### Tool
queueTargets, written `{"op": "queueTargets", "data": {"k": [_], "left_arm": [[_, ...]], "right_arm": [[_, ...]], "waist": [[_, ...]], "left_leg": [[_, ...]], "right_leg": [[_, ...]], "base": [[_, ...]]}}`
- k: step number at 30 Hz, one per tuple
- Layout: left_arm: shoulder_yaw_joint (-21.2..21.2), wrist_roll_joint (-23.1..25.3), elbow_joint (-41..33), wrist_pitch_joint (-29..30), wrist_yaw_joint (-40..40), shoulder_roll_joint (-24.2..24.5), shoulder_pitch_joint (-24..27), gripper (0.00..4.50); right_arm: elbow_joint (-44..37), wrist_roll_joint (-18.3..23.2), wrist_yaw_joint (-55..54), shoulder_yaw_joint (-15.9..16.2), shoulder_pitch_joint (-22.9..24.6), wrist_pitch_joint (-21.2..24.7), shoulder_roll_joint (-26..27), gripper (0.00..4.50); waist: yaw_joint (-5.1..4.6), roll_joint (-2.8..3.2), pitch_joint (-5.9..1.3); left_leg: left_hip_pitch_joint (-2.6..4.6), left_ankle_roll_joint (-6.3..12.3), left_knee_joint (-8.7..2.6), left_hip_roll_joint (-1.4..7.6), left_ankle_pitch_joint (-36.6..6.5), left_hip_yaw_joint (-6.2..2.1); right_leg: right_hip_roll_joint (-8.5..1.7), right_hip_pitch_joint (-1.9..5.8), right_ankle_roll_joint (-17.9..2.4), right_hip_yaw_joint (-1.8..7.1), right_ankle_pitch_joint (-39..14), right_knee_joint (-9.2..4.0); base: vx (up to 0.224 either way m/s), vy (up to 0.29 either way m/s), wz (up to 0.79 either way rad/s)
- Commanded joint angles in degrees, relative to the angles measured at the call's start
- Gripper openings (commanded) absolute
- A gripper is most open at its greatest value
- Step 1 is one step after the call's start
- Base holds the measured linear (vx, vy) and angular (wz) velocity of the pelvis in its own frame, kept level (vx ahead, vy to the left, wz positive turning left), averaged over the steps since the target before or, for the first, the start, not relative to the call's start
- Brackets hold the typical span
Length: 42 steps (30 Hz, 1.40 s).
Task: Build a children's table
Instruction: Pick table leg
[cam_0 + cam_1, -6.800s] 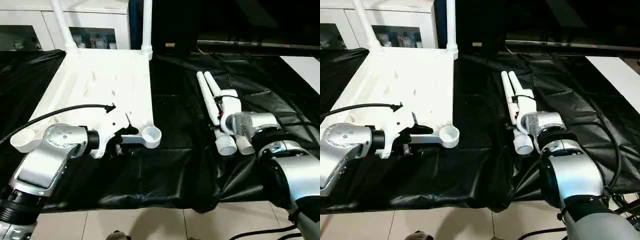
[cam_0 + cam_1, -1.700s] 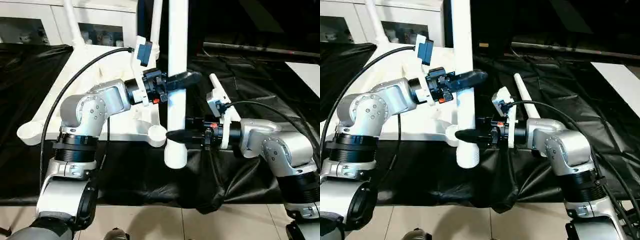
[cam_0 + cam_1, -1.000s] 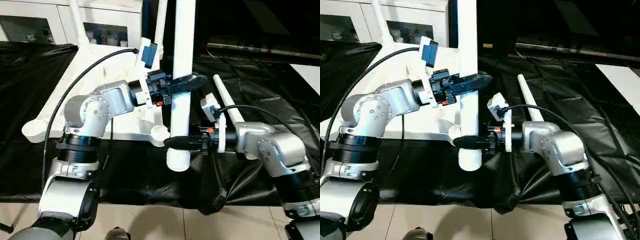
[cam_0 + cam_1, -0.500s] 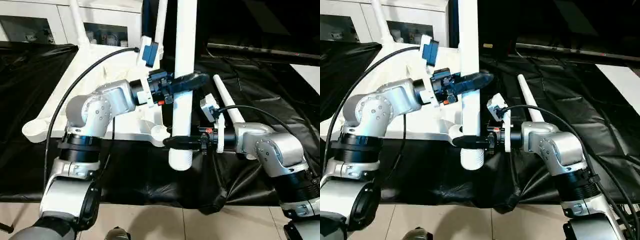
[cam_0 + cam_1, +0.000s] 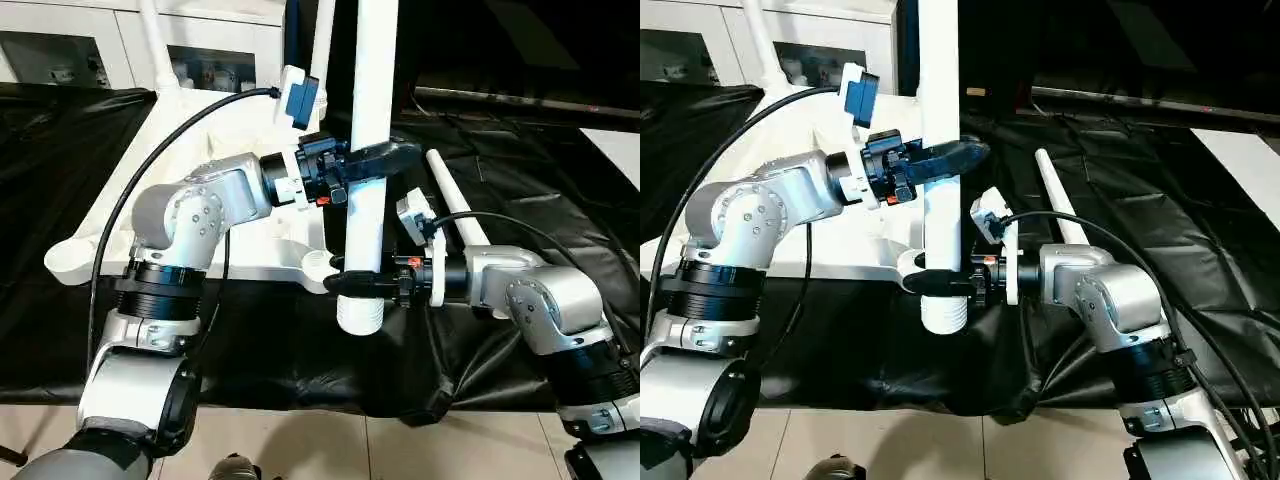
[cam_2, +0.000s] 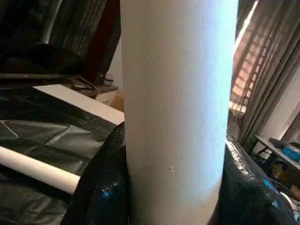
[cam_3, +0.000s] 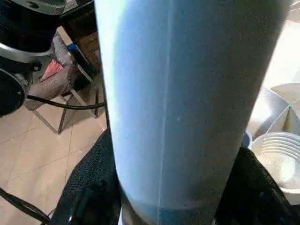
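Black sheeting (image 5: 520, 130) covers the bench where the upturned table top (image 5: 200, 150) lies, two legs already standing in its far sockets and a spare leg (image 5: 455, 205) lying to the right. Both grippers hold a third leg (image 5: 368, 160) upright, flared end down: the left gripper (image 5: 385, 158) clasps it high, the right gripper (image 5: 362, 285) low, fingers part-closed around the tube. That two-point hold likely is a handover from the left gripper to the right.
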Motion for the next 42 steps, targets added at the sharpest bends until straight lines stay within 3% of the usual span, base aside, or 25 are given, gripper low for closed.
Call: {"op": "queueTargets", "data": {"k": [1, 5, 7, 9, 10, 16, 18, 20, 21, 22, 23, 25, 26, 27, 28, 29, 31, 32, 34, 35, 36, 37, 38, 39, 42], "left_arm": [[0.3, 0.2, 1.2, 0.5, 2.2, -1.0, -2.0, 2.50], [2.8, -2.1, 1.9, 0.6, 2.7, -2.1, -2.0, 2.77], [9.4, -4.3, 3.7, -7.6, 7.0, -6.3, -1.2, 2.86], [11.6, -5.6, 4.0, -10.0, 8.5, -7.8, -0.8, 3.07], [16.8, -10.2, 4.6, -12.4, 11.1, -10.7, -0.1, 3.13], [21.1, -15.1, 1.6, -13.7, 13.0, -14.1, 2.3, 3.16], [19.9, -11.8, 0.1, -15.3, 14.5, -13.7, 3.4, 3.16], [15.3, -1.6, -1.4, -18.3, 19.6, -10.5, 5.3, 3.16], [15.3, -1.6, -1.4, -18.3, 19.6, -10.5, 5.3, 3.16], [12.1, 6.4, -2.5, -23.1, 22.1, -7.8, 7.3, 3.16], [10.6, 10.7, -4.2, -22.9, 25.1, -5.0, 9.5, 3.16], [9.8, 12.8, -5.3, -22.3, 27.0, -3.3, 11.1, 3.16], [6.7, 22.4, -10.2, -24.7, 31.0, 1.8, 17.7, 3.16], [5.4, 26.4, -12.2, -26.3, 32.1, 3.7, 20.7, 3.16], [4.8, 30.7, -15.2, -27.7, 33.7, 5.3, 25.5, 3.16], [4.8, 30.7, -15.2, -27.7, 33.7, 5.3, 25.5, 3.16], [6.6, 31.4, -17.3, -26.3, 38.0, 3.5, 30.3, 3.16], [7.7, 32.1, -18.7, -25.9, 41.8, 1.1, 34.4, 3.16], [7.7, 33.7, -18.9, -27.1, 44.9, -0.1, 36.3, 3.16], [7.0, 35.6, -18.5, -28.7, 47.4, -1.0, 38.1, 3.16], [5.7, 37.3, -18.4, -29.8, 48.7, -0.7, 39.1, 3.16], [4.2, 39.3, -18.4, -31.0, 50.0, -0.3, 40.2, 3.16], [2.2, 40.4, -18.6, -33.0, 49.2, 0.0, 41.2, 3.16], [1.5, 40.8, -18.8, -33.7, 48.8, 0.1, 41.6, 3.16], [-0.8, 42.5, -20.9, -33.2, 47.2, -0.3, 41.9, 3.16]], "right_arm": [[0.5, -0.6, -0.9, 0.1, -0.1, -0.5, 0.0, 1.93], [1.1, -0.9, -2.1, -0.4, 0.0, -1.2, 0.7, 1.93], [2.2, -0.4, -5.6, -3.4, 0.4, -2.7, 3.1, 1.93], [2.3, 0.4, -6.8, -4.8, 0.6, -2.6, 4.1, 1.93], [2.0, 2.0, -8.9, -7.4, 1.0, -2.6, 5.7, 1.93], [0.9, 3.7, -14.7, -12.4, 2.1, -4.7, 9.1, 1.93], [1.5, 1.4, -18.9, -13.6, 2.0, -6.9, 9.9, 1.93], [2.2, -4.6, -23.4, -11.7, 2.0, -10.1, 9.2, 1.93], [2.2, -4.6, -23.4, -11.7, 2.0, -10.1, 9.2, 1.93], [2.8, -8.6, -27.0, -10.2, 2.1, -11.7, 8.7, 1.93], [3.4, -12.8, -30.6, -8.5, 2.5, -13.7, 8.2, 1.93], [3.7, -15.5, -33.1, -7.4, 2.9, -15.1, 8.0, 1.93], [2.6, -17.3, -38.7, -8.6, 4.7, -16.7, 9.8, 1.93], [1.9, -17.3, -40.6, -9.4, 5.5, -17.1, 10.8, 1.93], [0.4, -19.3, -43.8, -9.5, 7.2, -19.2, 11.6, 1.93], [0.4, -19.3, -43.8, -9.5, 7.2, -19.2, 11.6, 1.93], [-0.8, -21.3, -45.5, -8.6, 9.4, -19.7, 11.8, 1.93], [-2.3, -22.8, -46.0, -7.6, 12.4, -21.6, 11.7, 1.93], [-3.4, -23.4, -45.9, -7.0, 14.5, -23.1, 11.5, 1.93], [-4.8, -23.4, -45.8, -6.9, 16.5, -24.1, 11.6, 1.93], [-5.5, -23.0, -45.8, -7.2, 17.4, -24.4, 12.1, 1.93], [-6.2, -22.4, -45.8, -7.7, 18.3, -24.7, 12.7, 1.93], [-6.3, -20.9, -45.9, -8.6, 18.8, -25.0, 13.7, 1.93], [-6.2, -20.4, -46.0, -8.9, 18.9, -25.1, 14.1, 1.93], [-3.8, -19.3, -46.4, -9.7, 17.8, -25.9, 15.5, 1.93]], "waist": [[-0.08, 0.72, -4.81], [-0.06, 0.72, -4.82], [-0.01, 0.60, -4.90], [0.06, 0.59, -4.94], [0.03, 0.86, -4.96], [-0.07, 0.50, -4.88], [-0.05, 0.39, -4.85], [-0.10, 0.36, -4.71], [-0.21, 0.42, -4.64], [-0.02, 0.32, -4.66], [-0.24, 0.39, -4.54], [-0.59, 0.56, -4.56], [-0.73, 0.18, -4.59], [-0.75, 0.40, -4.74], [-1.55, 0.84, -4.69], [-1.79, 0.83, -4.79], [-1.85, 2.19, -4.89], [-2.02, 3.14, -4.62], [-2.17, 2.09, -4.26], [-2.10, 2.23, -4.17], [-2.23, 1.43, -4.07], [-2.19, 1.73, -4.10], [-2.24, 0.65, -4.05], [-2.18, 1.28, -3.97], [-2.48, 0.91, -3.70]], "left_leg": [[1.02, -1.09, -3.39, 1.30, -7.1, -0.29], [0.94, -1.14, -3.32, 1.18, -7.0, -0.28], [0.90, -1.13, -3.29, 1.20, -7.0, -0.33], [0.85, -0.95, -3.27, 1.23, -7.1, -0.38], [0.77, -0.92, -3.19, 1.22, -7.0, -0.36], [1.00, -0.57, -3.39, 1.38, -8.0, -0.32], [1.06, -0.88, -3.54, 1.48, -7.5, -0.38], [1.23, -2.00, -3.94, 1.73, -8.1, -0.62], [1.23, -2.31, -3.92, 1.59, -8.2, -0.53], [1.20, -2.47, -4.00, 1.52, -8.0, -0.58], [1.10, -3.61, -4.28, 1.75, -8.0, -0.84], [1.27, -4.35, -4.24, 1.56, -8.5, -0.67], [1.27, -3.99, -4.03, 1.24, -8.6, -0.39], [0.90, -3.82, -4.52, 1.98, -7.9, -0.98], [1.24, -3.75, -4.41, 1.71, -8.3, -0.61], [1.37, -3.79, -4.24, 1.72, -7.9, -0.57], [1.60, -3.73, -4.01, 1.48, -7.6, -0.42], [1.46, -4.15, -4.16, 1.71, -10.4, -0.57], [1.51, -3.59, -4.38, 1.49, -14.8, -0.46], [1.45, -2.93, -4.47, 1.47, -16.2, -0.55], [1.28, -2.55, -4.53, 1.41, -16.5, -0.47], [1.13, -2.33, -4.63, 1.37, -16.4, -0.66], [0.96, -1.77, -4.65, 1.38, -16.5, -0.63], [1.09, -1.41, -4.72, 1.36, -17.0, -0.70], [1.22, -1.67, -4.82, 1.51, -18.6, -0.90]], "right_leg": [[-4.43, 3.84, -12.0, 2.78, -2.3, -3.96], [-4.47, 3.86, -12.1, 2.76, -2.5, -4.02], [-4.54, 3.95, -12.5, 2.72, -2.1, -4.09], [-4.62, 4.02, -12.8, 2.70, -1.7, -4.10], [-4.59, 4.03, -13.3, 2.74, -0.6, -3.92], [-4.57, 3.85, -12.6, 2.69, -2.4, -4.21], [-4.50, 3.71, -11.8, 2.67, -2.9, -4.15], [-4.52, 3.56, -8.4, 2.69, -5.8, -4.49], [-4.49, 3.56, -7.7, 2.77, -6.4, -4.44], [-4.60, 3.62, -6.7, 2.80, -7.2, -4.74], [-4.48, 3.43, -4.8, 2.73, -7.9, -4.44], [-4.48, 3.33, -4.3, 2.77, -8.5, -4.43], [-4.40, 3.40, -4.5, 2.89, -8.9, -4.69], [-4.81, 3.55, -3.8, 2.84, -7.5, -4.14], [-4.32, 3.08, -3.6, 2.82, -6.6, -4.28], [-4.21, 3.01, -4.0, 2.87, -5.2, -4.10], [-3.80, 2.74, -5.8, 2.91, -2.2, -4.06], [-3.75, 2.74, -7.3, 2.82, -1.9, -4.16], [-3.71, 2.88, -6.9, 2.84, -6.7, -5.03], [-3.83, 2.82, -5.9, 2.93, -10.3, -5.51], [-3.85, 2.85, -5.4, 2.93, -12.0, -5.75], [-3.91, 2.97, -4.9, 2.93, -13.2, -5.67], [-3.97, 2.82, -3.7, 2.93, -15.6, -5.99], [-4.16, 2.44, -3.0, 3.00, -18.3, -6.26], [-4.21, 1.86, -2.4, 2.86, -22.2, -6.46]], "base": [[0.000, 0.000, 0.00], [0.000, 0.000, 0.00], [0.000, 0.000, 0.00], [0.000, 0.000, 0.00], [0.000, 0.000, 0.00], [0.000, 0.000, 0.00], [0.000, 0.000, 0.00], [0.000, 0.000, 0.00], [0.000, 0.000, 0.00], [0.000, 0.000, 0.00], [0.000, 0.000, 0.00], [0.000, 0.000, 0.00], [0.000, 0.000, 0.00], [0.000, 0.000, 0.00], [0.000, 0.000, 0.00], [0.000, 0.000, 0.00], [0.000, 0.000, 0.00], [0.000, 0.000, 0.00], [0.000, 0.000, 0.00], [0.000, 0.000, 0.00], [0.000, 0.000, 0.00], [0.000, 0.000, 0.00], [0.000, 0.000, 0.00], [0.000, 0.000, 0.00], [0.000, 0.000, 0.00]]}}
